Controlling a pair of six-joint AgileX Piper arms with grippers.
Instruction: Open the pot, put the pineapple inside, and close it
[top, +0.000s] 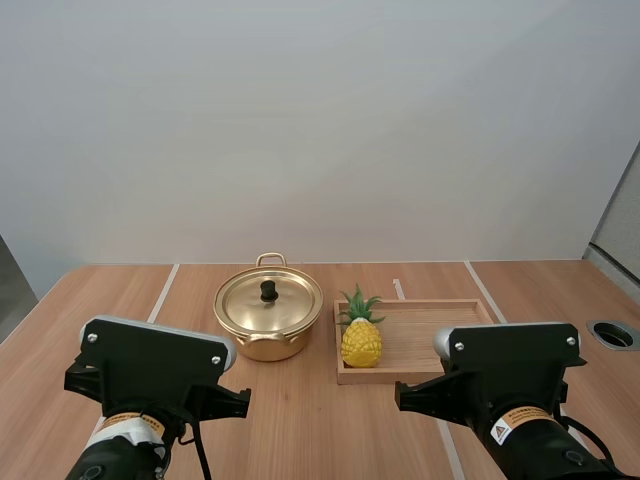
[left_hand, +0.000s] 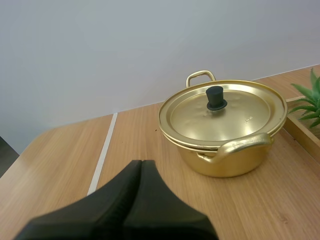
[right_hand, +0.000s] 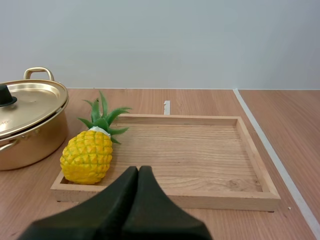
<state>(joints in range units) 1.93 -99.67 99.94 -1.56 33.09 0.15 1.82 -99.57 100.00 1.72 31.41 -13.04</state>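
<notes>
High view, nothing done yet: lid (top: 268, 300) sits on pot (top: 270, 345), pineapple (top: 361, 340) stands in tray (top: 430, 335) at pot's 3 o'clock, left gripper (left_hand: 141, 167) and right gripper (right_hand: 138, 172) clenched empty, well short.

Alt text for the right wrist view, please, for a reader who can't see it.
A yellow pineapple sits in the wooden tray, at the end nearest the lidded gold pot beside it. The shut jaws point toward the tray's near rim.
</notes>
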